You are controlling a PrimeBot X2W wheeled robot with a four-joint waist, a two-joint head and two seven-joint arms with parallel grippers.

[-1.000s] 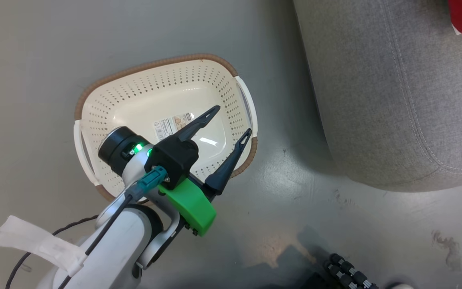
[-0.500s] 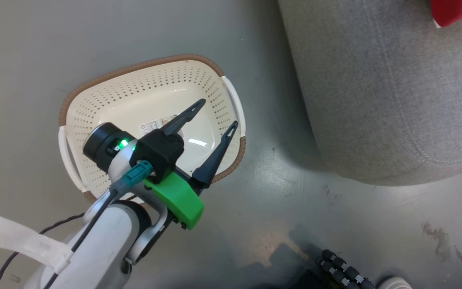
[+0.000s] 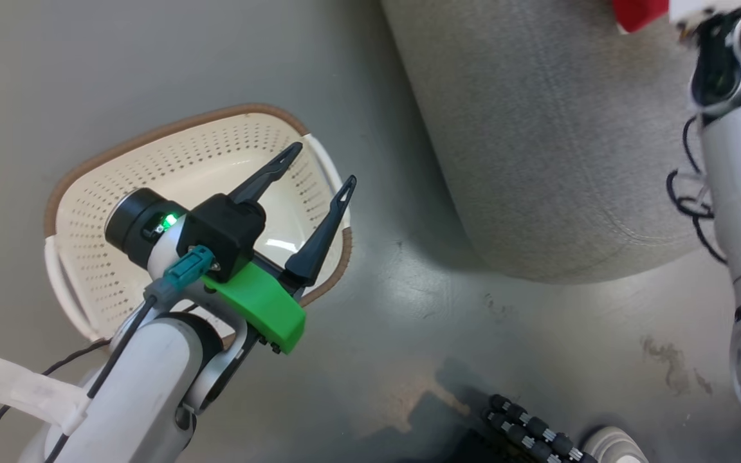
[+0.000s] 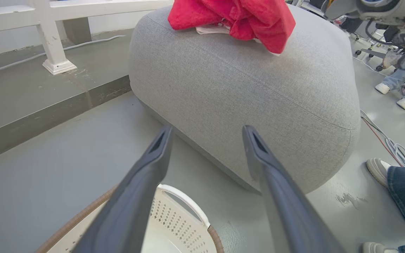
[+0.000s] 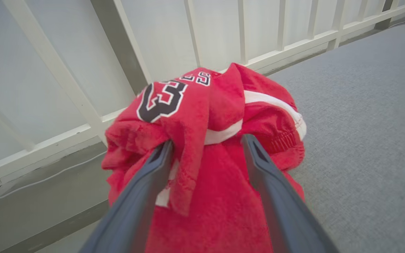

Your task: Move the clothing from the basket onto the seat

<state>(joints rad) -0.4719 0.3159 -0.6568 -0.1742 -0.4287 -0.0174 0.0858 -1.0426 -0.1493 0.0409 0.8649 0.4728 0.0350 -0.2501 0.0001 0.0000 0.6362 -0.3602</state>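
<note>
Left arm up close: glossy white forearm [image 3: 145, 386], black cable [image 3: 119, 350], white tape [image 3: 17, 389] stuck on. Teal plug [image 3: 190, 269], bright green bracket [image 3: 258, 305], green light [image 3: 168, 222] glowing. Left end effector [image 3: 323, 166]: two long dark fingers [image 3: 322, 231].

We see the basket [image 3: 184, 161] partly hidden behind the left gripper [image 3: 323, 164]; the clothing [image 3: 637, 9] is cut by the top edge. We can't tell if the right gripper [image 5: 207, 140] touches it.
</note>
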